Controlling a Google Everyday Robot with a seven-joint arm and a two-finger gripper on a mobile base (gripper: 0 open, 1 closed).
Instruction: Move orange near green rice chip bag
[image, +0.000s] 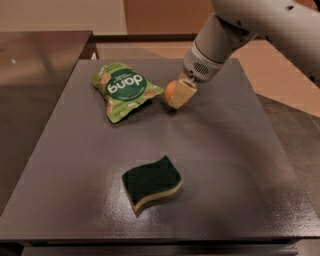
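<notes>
Grey tabletop (240, 165): orange beside bag, toward back edge.
Bare surface right of green rice chip bag (125, 89), beyond orange and gripper, out to right edge, and left of bag to left edge. Toward front edge, well apart from bag: dark green sponge (151, 182) with cream underside. Just right of bag: orange (170, 90), small, round, plain skin, partly hidden; contact with bag not discernible. Gripper (175, 99) opening at orange, cream finger across its right side, arm slanting up and right.
</notes>
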